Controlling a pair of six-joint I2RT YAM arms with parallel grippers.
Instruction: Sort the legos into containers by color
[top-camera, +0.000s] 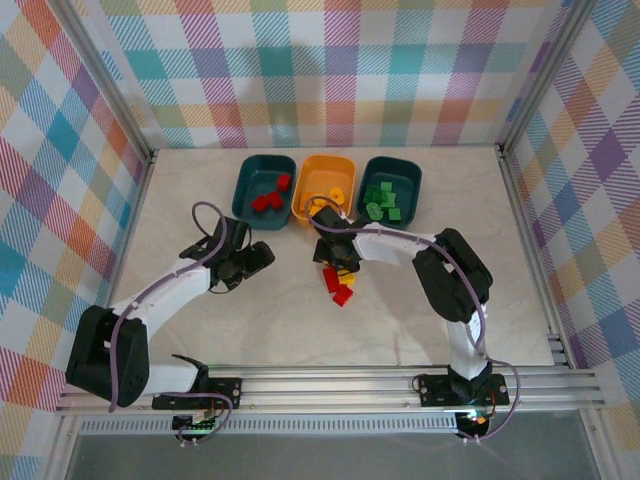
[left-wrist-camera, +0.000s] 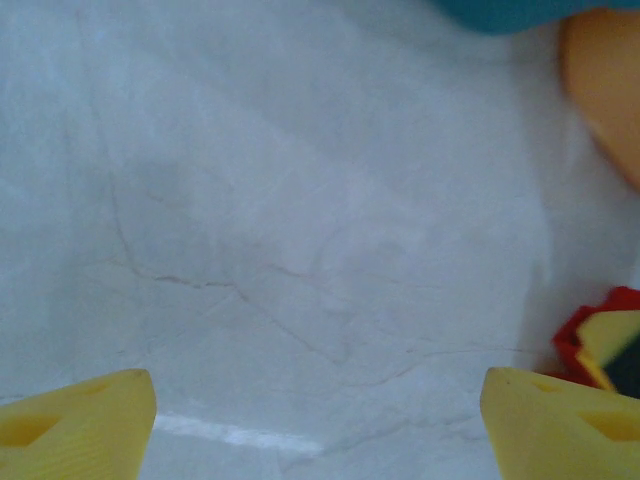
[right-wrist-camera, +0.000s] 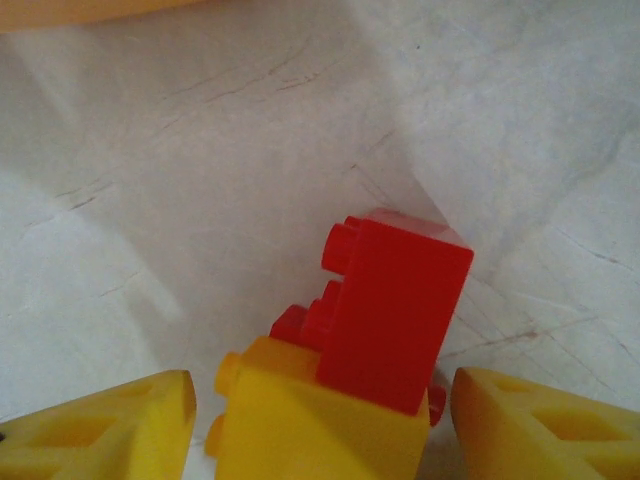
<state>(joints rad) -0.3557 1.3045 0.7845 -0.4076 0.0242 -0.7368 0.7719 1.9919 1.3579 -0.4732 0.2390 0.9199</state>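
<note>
right wrist view, right gripper parted around yellow studded plastic brick and red studded plastic brick, left gripper spread wide over pale marbled tabletop

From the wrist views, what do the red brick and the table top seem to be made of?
The red brick: likely hard plastic, smooth, with moulded studs. The table top: marble or marble-print laminate, pale with thin grey veins; I cannot tell which.

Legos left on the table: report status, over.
Left gripper open, empty. Right gripper open, straddling yellow brick, red brick against it. Nothing blocking orange tub.
</note>
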